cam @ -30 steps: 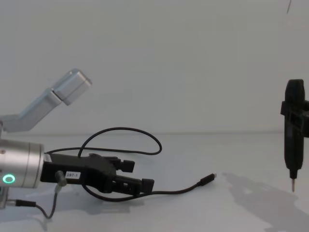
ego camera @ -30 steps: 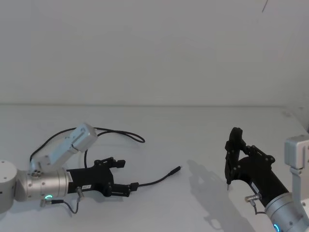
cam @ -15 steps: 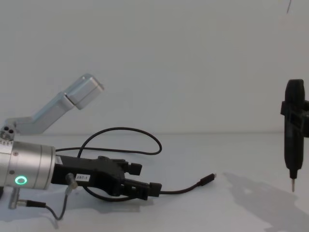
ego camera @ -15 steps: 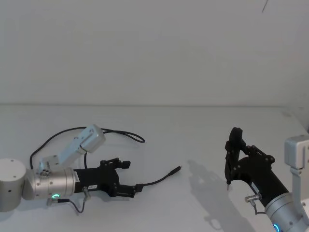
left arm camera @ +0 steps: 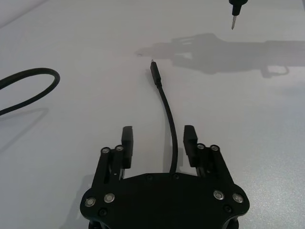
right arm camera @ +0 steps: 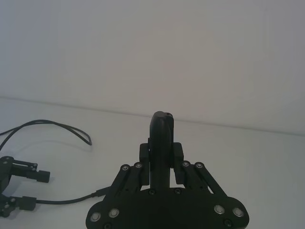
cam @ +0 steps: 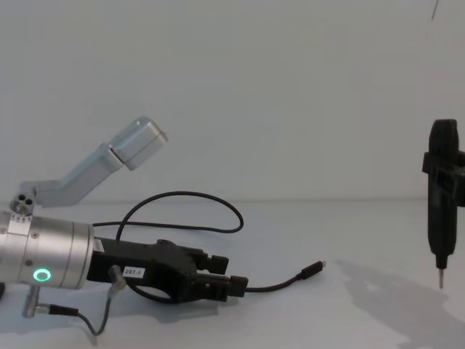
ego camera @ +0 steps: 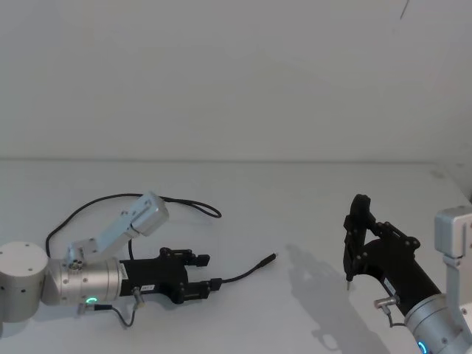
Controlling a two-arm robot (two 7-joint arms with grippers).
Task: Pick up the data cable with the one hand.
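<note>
From the head view, I am seeing the left gripper [ego camera: 205,271] sliding further along the table [ego camera: 295,199] toward 3 o'clock than a second ago. Its fingers are drawing closer together but are not yet closed. The data cable [ego camera: 240,275] is running out from between them toward the plug [ego camera: 269,258] at about 2 o'clock. The rest of the cord is looping back behind the arm toward 10 o'clock. The right gripper [ego camera: 366,240] is sitting parked at 3 o'clock, clamped on a pin-tipped tool [ego camera: 358,210], and nothing there is changing.

In the left wrist view, the cable is passing between the two fingers [left arm camera: 127,136], nearer one of them. Whether it is touching that finger I cannot tell.

In the right wrist view, the left gripper is showing far off, the cord trailing out from between its fingers.

In the chest view, the gripper is lying low on the table with the cable inside its narrowing gap, and the cable is resting on the surface, not lifted. I am judging that the approach is finished. The squeeze is under way, and the lift can follow once the fingers are meeting the cord.
</note>
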